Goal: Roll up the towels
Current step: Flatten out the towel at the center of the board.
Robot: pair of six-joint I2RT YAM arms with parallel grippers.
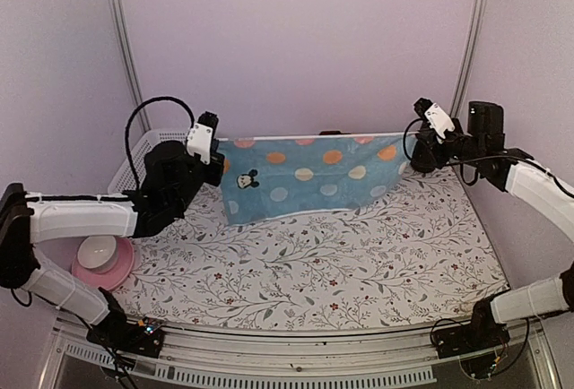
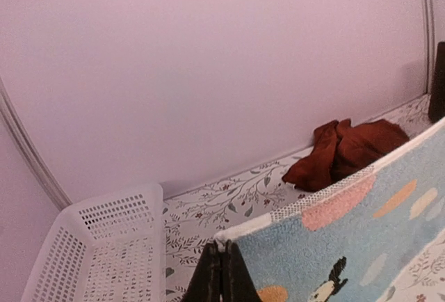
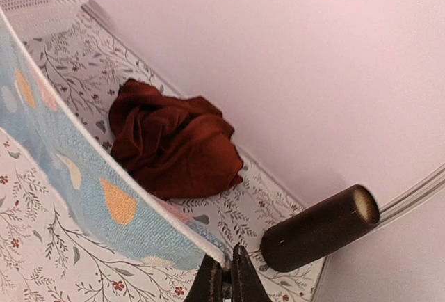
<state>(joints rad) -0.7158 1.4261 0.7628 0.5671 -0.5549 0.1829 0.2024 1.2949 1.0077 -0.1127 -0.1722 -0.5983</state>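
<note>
At the far side of the table, I hold the blue spotted towel taut — left end effector and right end effector each clamped on a top corner — ready to lay flat; the maroon towel sits crumpled behind.

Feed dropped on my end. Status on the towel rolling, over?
Left gripper and right gripper both shut on top corners of blue dotted towel, stretched between them. Maroon towel crumpled behind, unrolled. Dark cylinder standing near right gripper.
</note>
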